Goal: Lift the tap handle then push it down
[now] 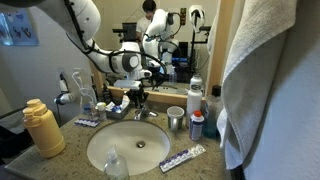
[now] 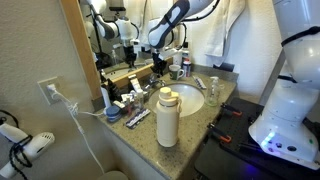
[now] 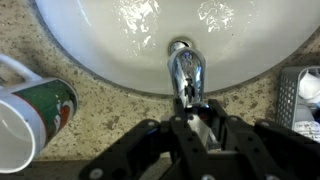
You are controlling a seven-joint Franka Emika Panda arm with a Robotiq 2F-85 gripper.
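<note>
The tap handle point(image 3: 190, 90) is a small chrome lever on a short silver faucet at the back rim of the oval white sink point(image 3: 100, 40). In the wrist view my gripper point(image 3: 197, 108) sits right over it, with both black fingers closed against the lever's sides. In both exterior views the gripper point(image 1: 140, 96) point(image 2: 157, 68) hangs low over the faucet behind the sink point(image 1: 128, 150) point(image 2: 188, 100) and hides the handle. The spout points toward the basin.
On the granite counter stand a blue bottle point(image 1: 197, 125), a yellow bottle point(image 1: 42, 128) point(image 2: 167, 115) and a toothpaste box point(image 1: 183, 158). A green-and-red cup point(image 3: 30, 115) is next to the faucet. A towel point(image 1: 275, 80) hangs nearby. A mirror is behind.
</note>
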